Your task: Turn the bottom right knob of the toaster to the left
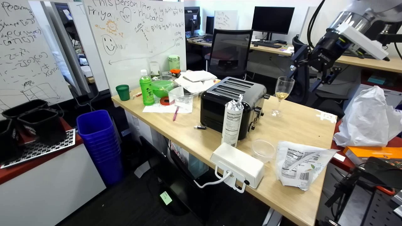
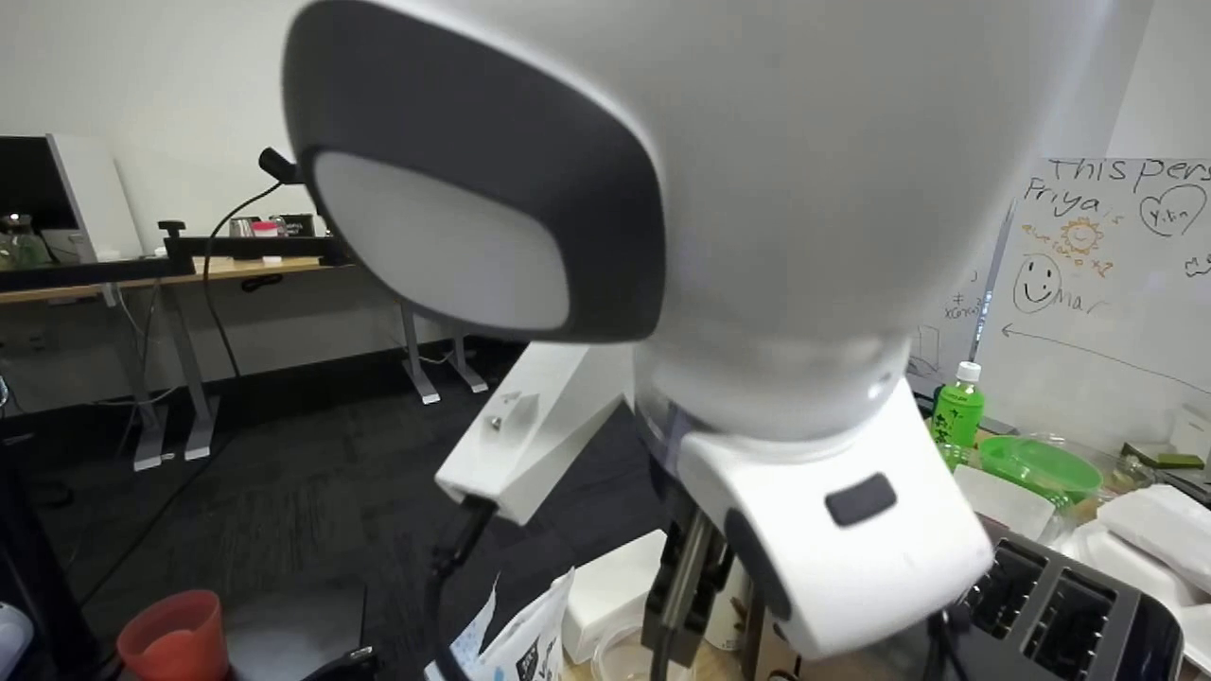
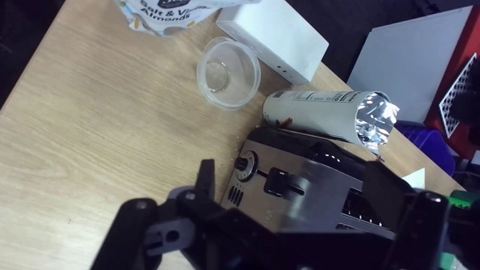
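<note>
The toaster (image 1: pixel 232 103) stands on the table, with glossy black sides, a silver panel and slots on top. Part of it shows in an exterior view (image 2: pixel 1060 605) behind the arm. In the wrist view, its silver control panel (image 3: pixel 292 150) has a round knob (image 3: pixel 242 164) with a dial ring low down, and a black lever (image 3: pixel 276 182) above it. The same low knob appears in an exterior view (image 1: pixel 252 127). My gripper (image 1: pixel 303 78) is open and empty, raised above the table and apart from the toaster. In the wrist view, its fingers (image 3: pixel 292 172) hide the panel's other half.
A foil-topped canister (image 1: pixel 231 125) stands close beside the toaster. A wine glass (image 1: pixel 285 86) stands on the panel side, near the gripper. A white box (image 1: pixel 240 161), a clear cup (image 1: pixel 263 150) and a snack bag (image 1: pixel 301 164) lie toward the table edge. A green bottle (image 1: pixel 146 89) stands behind.
</note>
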{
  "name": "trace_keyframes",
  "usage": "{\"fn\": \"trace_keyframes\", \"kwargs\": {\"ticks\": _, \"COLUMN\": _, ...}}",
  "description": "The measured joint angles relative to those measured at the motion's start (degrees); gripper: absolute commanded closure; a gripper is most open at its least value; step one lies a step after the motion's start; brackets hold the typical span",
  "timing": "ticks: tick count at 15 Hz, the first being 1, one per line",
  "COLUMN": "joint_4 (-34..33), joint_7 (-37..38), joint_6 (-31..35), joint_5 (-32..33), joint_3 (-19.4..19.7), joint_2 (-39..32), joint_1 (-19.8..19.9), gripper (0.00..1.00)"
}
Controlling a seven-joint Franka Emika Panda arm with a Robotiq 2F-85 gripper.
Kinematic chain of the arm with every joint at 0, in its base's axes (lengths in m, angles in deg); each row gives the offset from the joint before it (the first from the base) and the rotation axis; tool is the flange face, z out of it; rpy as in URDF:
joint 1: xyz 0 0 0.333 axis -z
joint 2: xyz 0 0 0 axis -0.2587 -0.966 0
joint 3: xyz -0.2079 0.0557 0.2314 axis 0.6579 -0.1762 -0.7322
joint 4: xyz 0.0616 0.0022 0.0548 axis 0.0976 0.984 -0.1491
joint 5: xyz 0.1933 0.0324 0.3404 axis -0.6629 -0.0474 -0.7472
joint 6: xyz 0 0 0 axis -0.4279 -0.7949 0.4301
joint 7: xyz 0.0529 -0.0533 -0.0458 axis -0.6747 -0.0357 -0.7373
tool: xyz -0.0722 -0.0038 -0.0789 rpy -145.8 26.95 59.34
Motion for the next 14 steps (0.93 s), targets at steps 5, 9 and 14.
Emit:
{"fn": "trace_keyframes", "kwargs": {"ticks": 5, "joint_4": -0.47, "joint_7": -2.51, "joint_6": 0.17, "joint_5": -17.57, "joint_3": 1.01, "joint_2": -9.09, "joint_1": 2.4, "gripper": 0.0}}
{"fn": "trace_keyframes", "kwargs": {"ticks": 9, "joint_4": -0.94, "joint_7": -2.43, "joint_6": -0.07, "joint_5": -27.29, "joint_3": 0.97, "joint_2": -14.24, "joint_1": 4.77, "gripper": 0.0}}
{"fn": "trace_keyframes", "kwargs": {"ticks": 14, "joint_4": -1.55, "joint_7": -1.32, "joint_6": -0.24, "joint_5": -27.98, "joint_3": 0.71, "joint_2": -14.69, "joint_1": 4.88, "gripper": 0.0}}
